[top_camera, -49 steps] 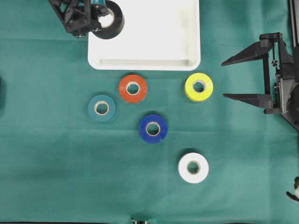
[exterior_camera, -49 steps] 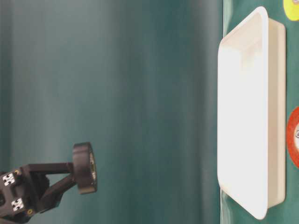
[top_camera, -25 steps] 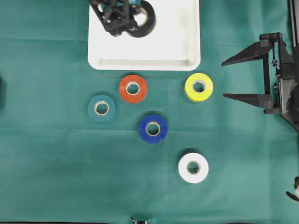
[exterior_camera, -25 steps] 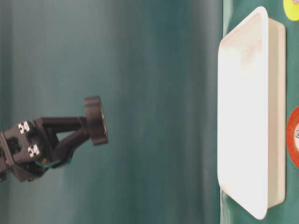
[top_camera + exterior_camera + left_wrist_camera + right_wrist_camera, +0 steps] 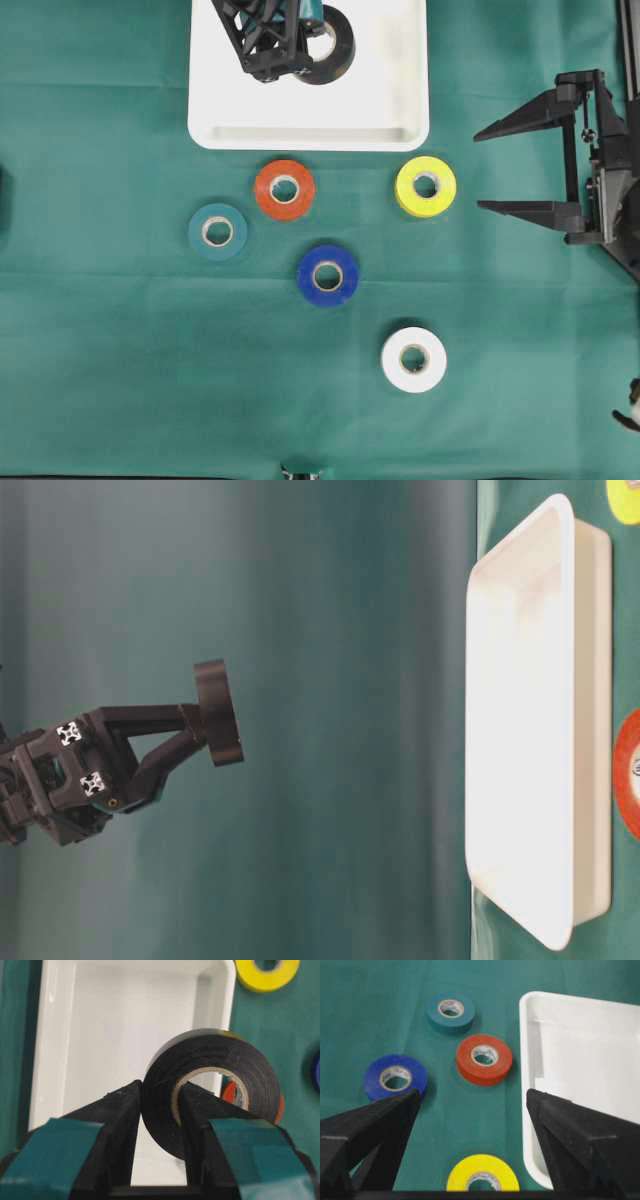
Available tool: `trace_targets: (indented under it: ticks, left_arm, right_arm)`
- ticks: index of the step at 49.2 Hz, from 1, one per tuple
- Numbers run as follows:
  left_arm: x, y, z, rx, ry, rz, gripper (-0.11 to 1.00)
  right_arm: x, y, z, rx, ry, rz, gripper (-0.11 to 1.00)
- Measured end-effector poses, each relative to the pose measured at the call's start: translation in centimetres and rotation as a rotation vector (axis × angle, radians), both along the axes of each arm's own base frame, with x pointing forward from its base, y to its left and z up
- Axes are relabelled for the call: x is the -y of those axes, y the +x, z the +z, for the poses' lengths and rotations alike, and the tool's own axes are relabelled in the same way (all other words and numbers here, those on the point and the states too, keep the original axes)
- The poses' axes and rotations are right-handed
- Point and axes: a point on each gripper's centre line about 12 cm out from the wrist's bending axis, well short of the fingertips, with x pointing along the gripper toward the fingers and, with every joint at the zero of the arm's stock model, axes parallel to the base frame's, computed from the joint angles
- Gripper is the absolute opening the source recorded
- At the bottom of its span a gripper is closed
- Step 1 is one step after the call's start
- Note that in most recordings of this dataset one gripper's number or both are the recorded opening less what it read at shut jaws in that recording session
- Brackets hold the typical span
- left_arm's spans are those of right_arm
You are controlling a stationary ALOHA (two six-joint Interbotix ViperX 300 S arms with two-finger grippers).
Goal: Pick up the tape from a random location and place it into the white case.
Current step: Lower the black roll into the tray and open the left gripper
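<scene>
Over the white case (image 5: 400, 100), your left gripper (image 5: 300, 52) has the black tape (image 5: 332, 45) pinched through its core.

One finger sits inside the roll's cardboard hole, the other outside, with the roll held roughly flat well above the tray. The case looks bare inside. Your right gripper (image 5: 525, 167) is parked wide open, holding nothing, near the yellow roll (image 5: 426, 186).

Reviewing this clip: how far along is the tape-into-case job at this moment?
Done: the black tape is picked up, clamped by its wall in the left end effector and carried above the white case. In hand: the table-level view shows the roll well clear of the case. Left: lower and release it. The right end effector sits open, aside.
</scene>
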Motion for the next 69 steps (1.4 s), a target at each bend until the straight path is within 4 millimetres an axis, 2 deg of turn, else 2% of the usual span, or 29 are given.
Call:
trace_targets:
  ticks: [14, 20, 25, 36, 45, 55, 69]
  left_arm:
    - [-0.6, -0.1, -1.1, 0.0, 0.001, 0.012, 0.19]
    - [-1.0, -0.1, -2.5, -0.007, 0.003, 0.013, 0.19]
    - [-1.5, -0.1, -4.4, -0.019, 0.0, 0.025, 0.19]
    - [-3.5, -0.2, -10.1, -0.071, -0.015, 0.062, 0.19]
    - [-4.1, 0.5, -13.9, -0.097, -0.01, 0.046, 0.19]
    - [-5.3, 0.9, -17.1, -0.096, -0.009, 0.065, 0.19]
    - [-7.1, 0.1, -20.8, -0.146, -0.031, 0.105, 0.19]
  right_arm:
    - [0.0, 0.0, -0.1, -0.002, 0.0, 0.0, 0.92]
    - [0.0, 0.0, -0.1, -0.002, 0.0, 0.0, 0.92]
    - [0.0, 0.0, -0.2, -0.006, 0.0, 0.0, 0.92]
    - [0.0, 0.3, -0.6, -0.026, 0.0, 0.0, 0.92]
    - [0.0, 0.3, -0.6, -0.026, 0.0, 0.0, 0.92]
    - [0.0, 0.3, -0.6, -0.028, 0.0, 0.0, 0.92]
    - [0.0, 0.3, -0.6, -0.028, 0.002, -0.001, 0.92]
